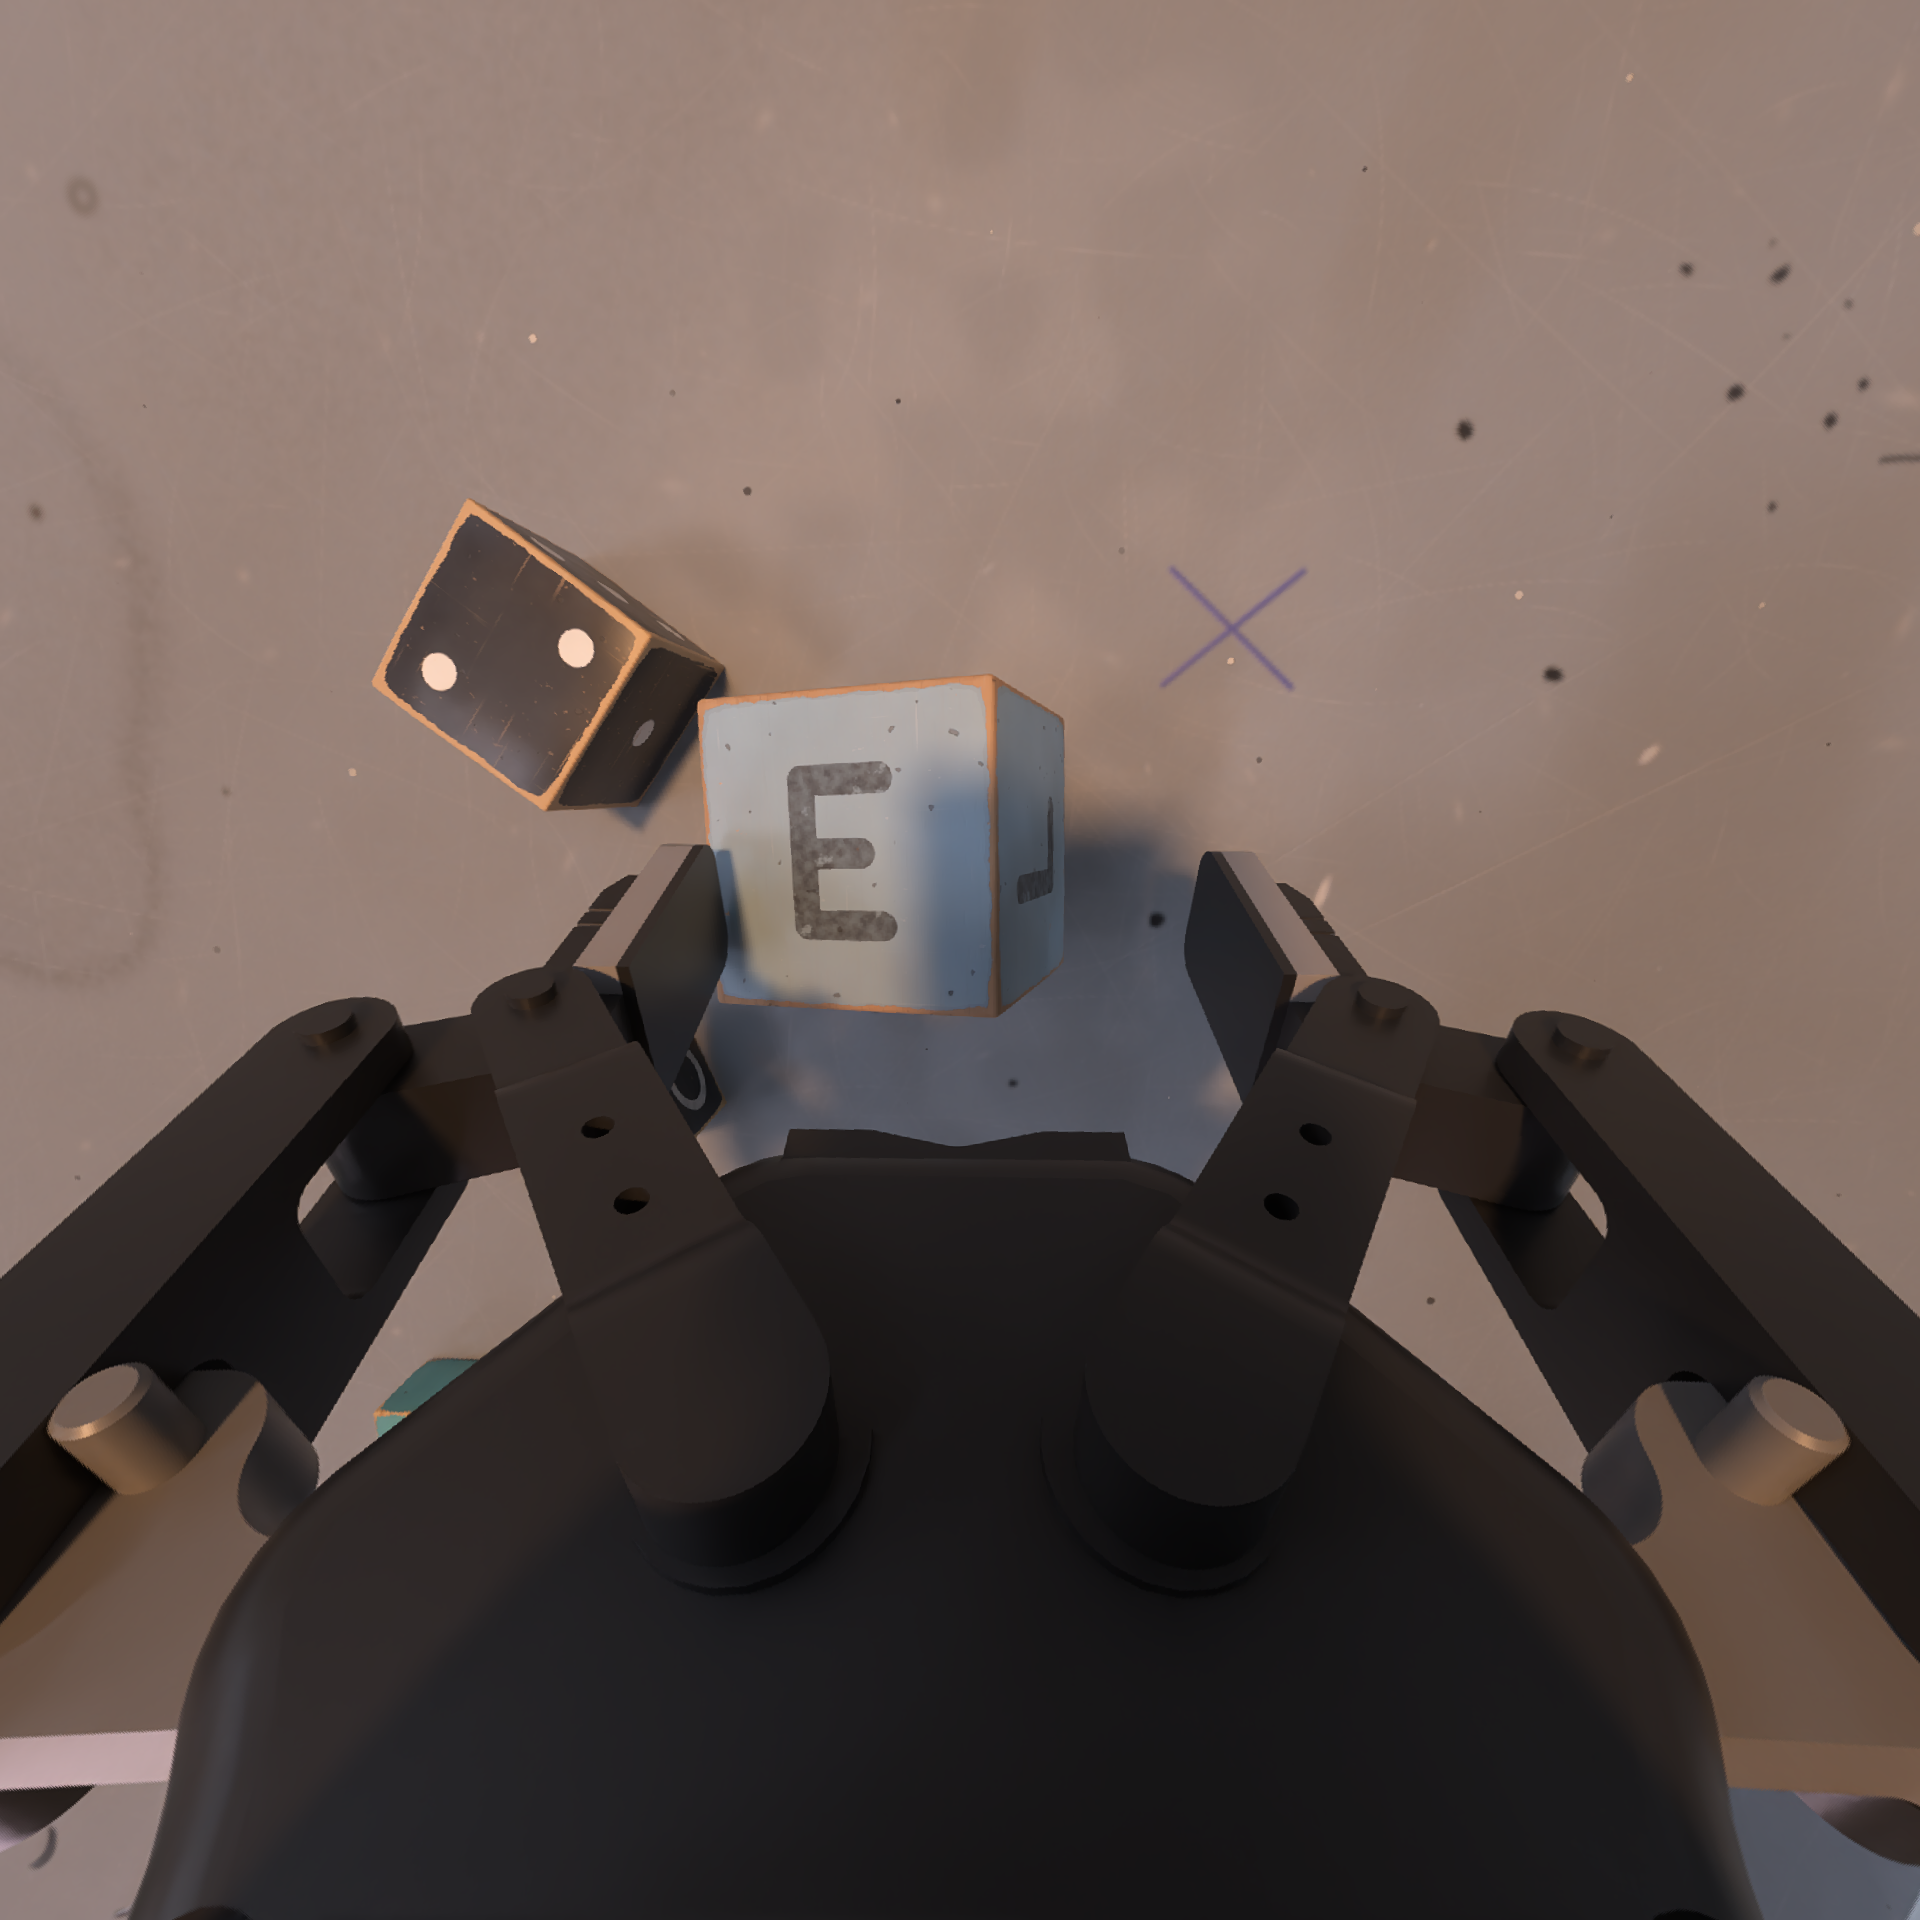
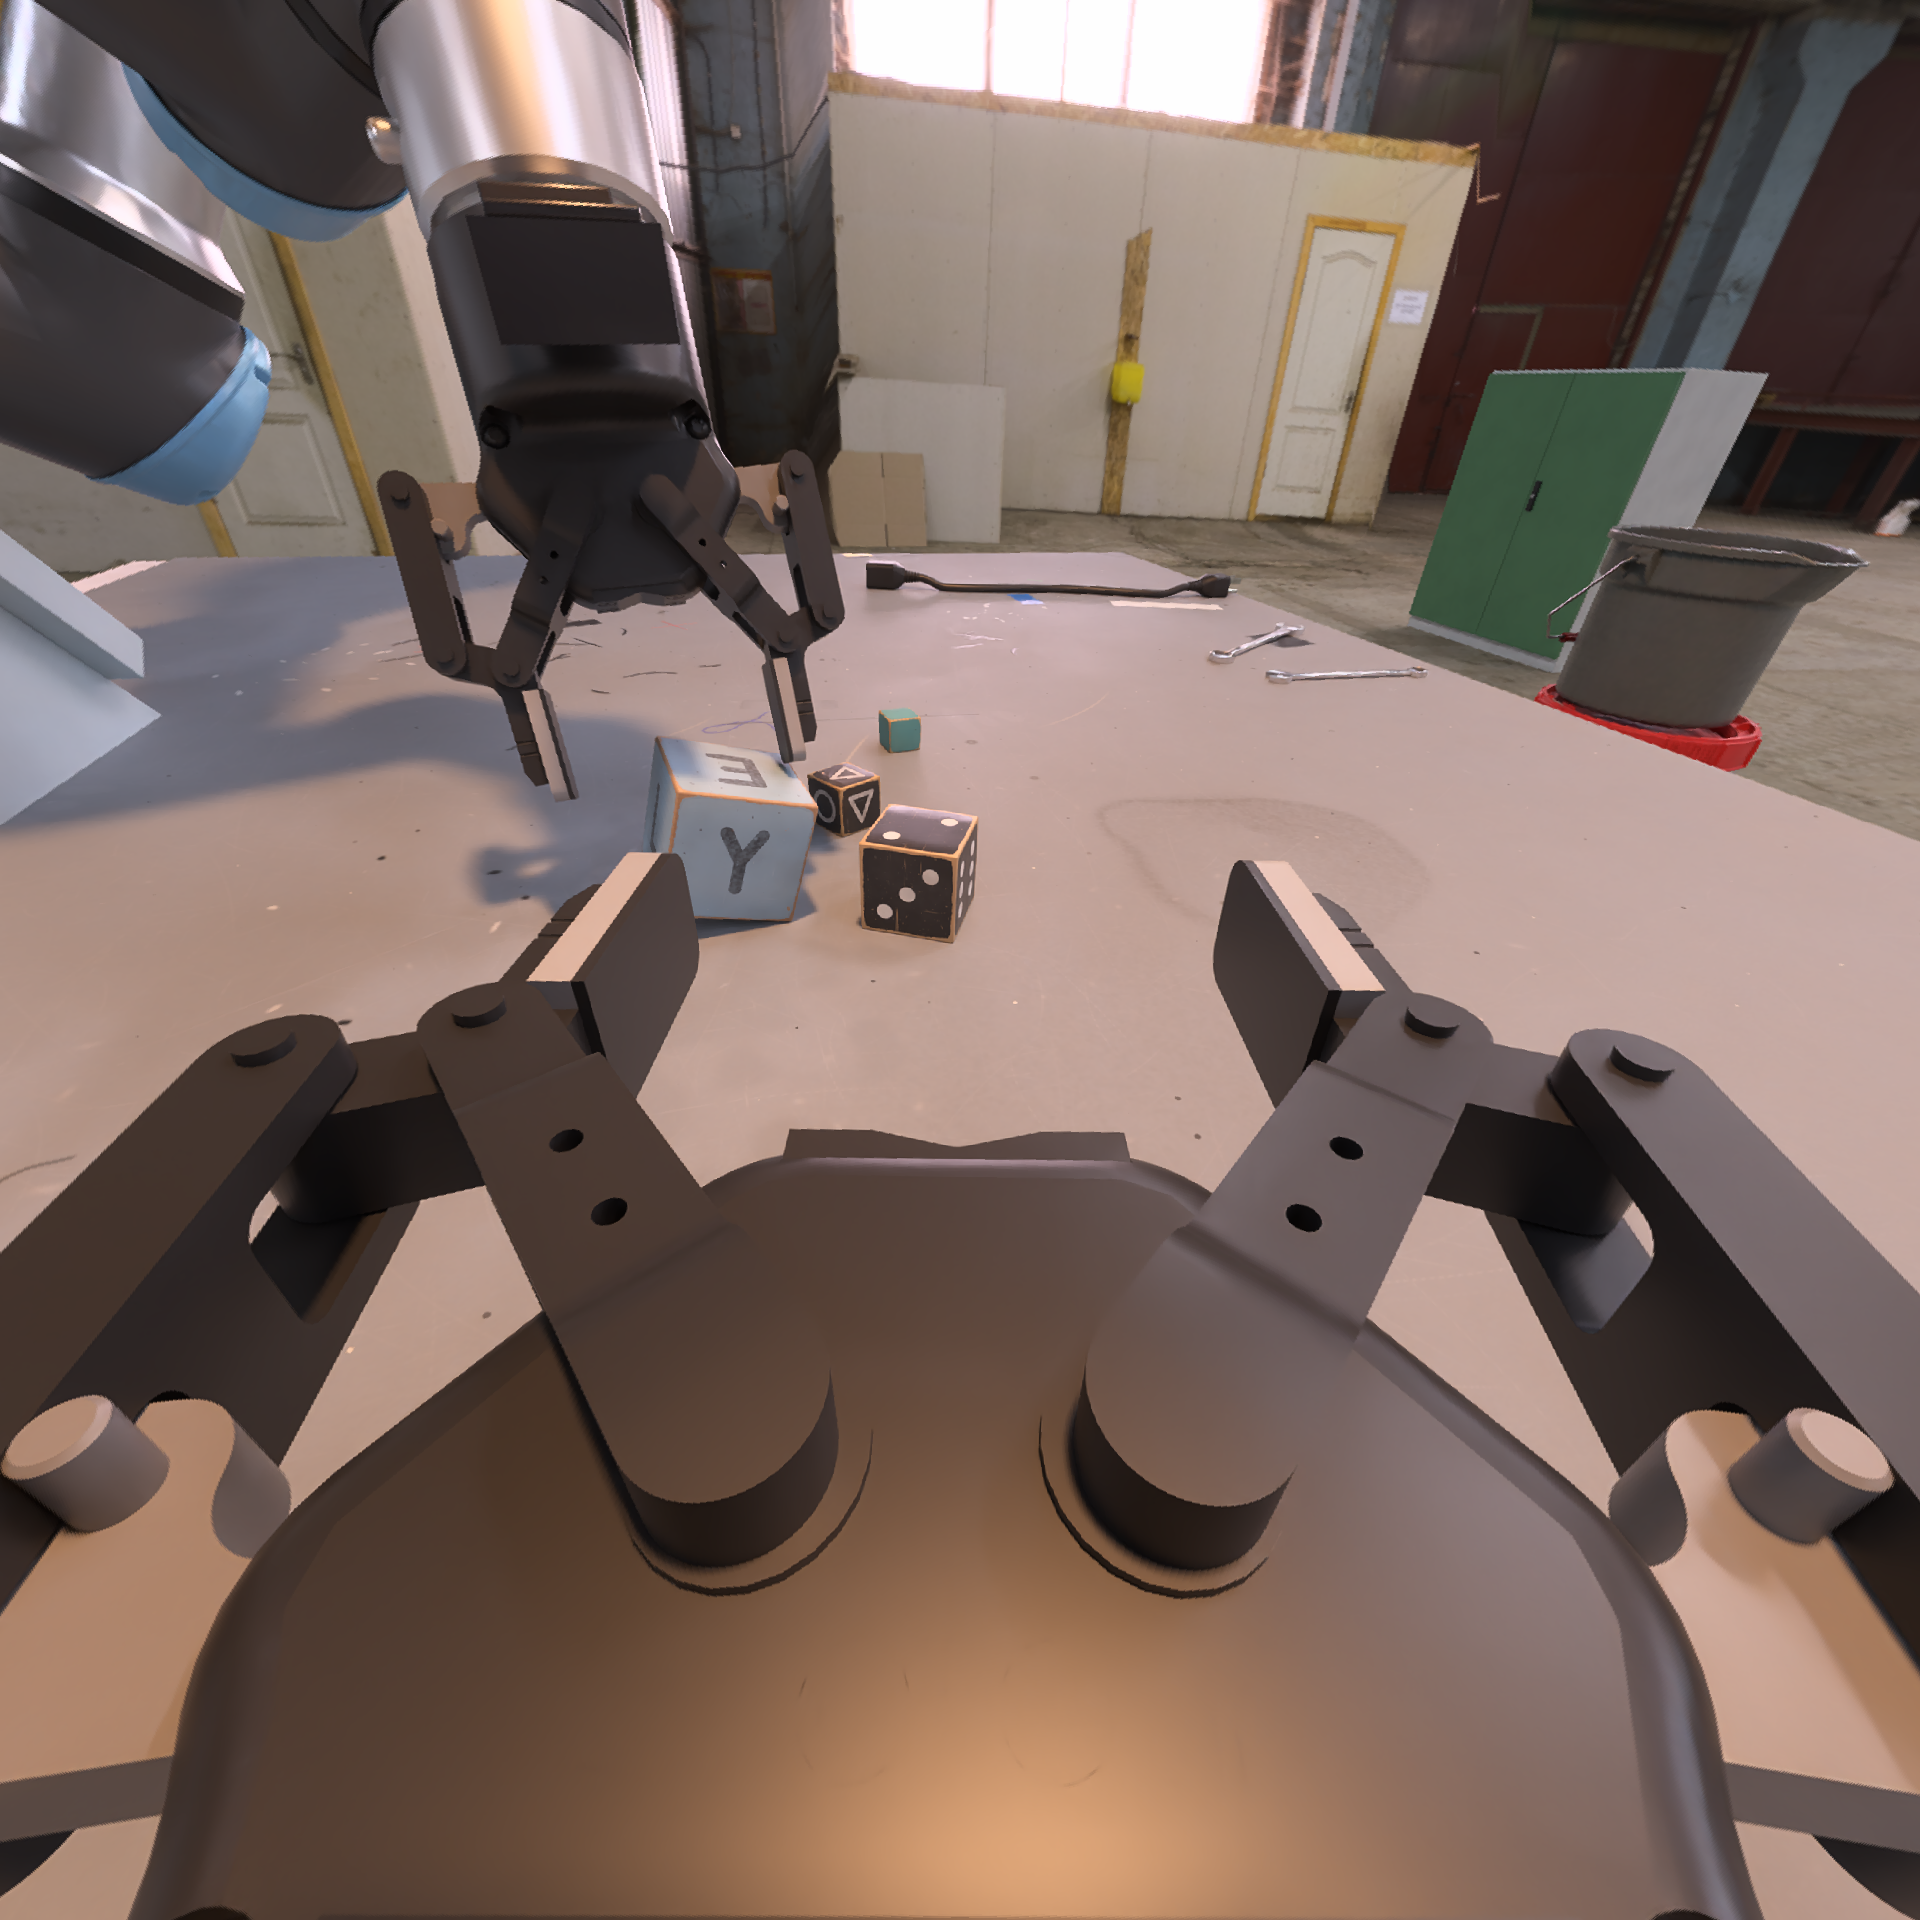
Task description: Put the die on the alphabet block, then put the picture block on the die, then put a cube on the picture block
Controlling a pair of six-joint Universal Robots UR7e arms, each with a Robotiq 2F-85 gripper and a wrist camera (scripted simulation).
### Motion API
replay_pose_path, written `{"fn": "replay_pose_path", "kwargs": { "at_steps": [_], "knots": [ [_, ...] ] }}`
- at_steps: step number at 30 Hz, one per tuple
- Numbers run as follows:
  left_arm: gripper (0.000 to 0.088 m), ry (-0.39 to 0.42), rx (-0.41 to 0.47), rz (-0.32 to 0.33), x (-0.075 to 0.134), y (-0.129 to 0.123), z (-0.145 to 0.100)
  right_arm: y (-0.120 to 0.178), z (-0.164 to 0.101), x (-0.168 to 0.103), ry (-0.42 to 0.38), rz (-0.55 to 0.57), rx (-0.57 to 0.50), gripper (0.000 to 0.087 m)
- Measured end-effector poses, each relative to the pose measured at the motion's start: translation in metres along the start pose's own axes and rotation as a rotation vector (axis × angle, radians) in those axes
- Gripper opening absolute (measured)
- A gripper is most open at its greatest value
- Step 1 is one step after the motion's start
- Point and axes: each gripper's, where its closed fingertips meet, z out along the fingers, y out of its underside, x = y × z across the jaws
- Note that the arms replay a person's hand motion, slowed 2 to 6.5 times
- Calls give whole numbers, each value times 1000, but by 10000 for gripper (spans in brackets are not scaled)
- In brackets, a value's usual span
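Both pincers were spread and empty: right pincer (image 2: pixel 956 935) hung back, left pincer (image 1: pixel 956 925) hovered above the alphabet block (image 1: pixel 873 842). Beyond, die (image 1: pixel 540 655), picture block (image 2: pixel 844 798) and teal cube (image 2: pixel 900 729) sat on the tabletop (image 2: pixel 1143 987); apparently nothing was stacked yet.

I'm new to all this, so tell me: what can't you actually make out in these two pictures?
- Picture block: in the left wrist view only a sliver shows, behind a finger of the left claw.
- Teal cube: left wrist view, mostly hidden by the claw's linkage.
- Wrenches: right wrist view, too small for detail.
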Motion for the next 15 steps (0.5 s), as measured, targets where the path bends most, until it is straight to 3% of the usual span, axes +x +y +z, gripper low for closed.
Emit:
{"fn": "replay_pose_path", "kwargs": {
  "at_steps": [15],
  "knots": [
    [836, -3, 19, -3, -2, 1, 4, 0, 0, 0, -2, 2, -1, 854]
  ]
}}
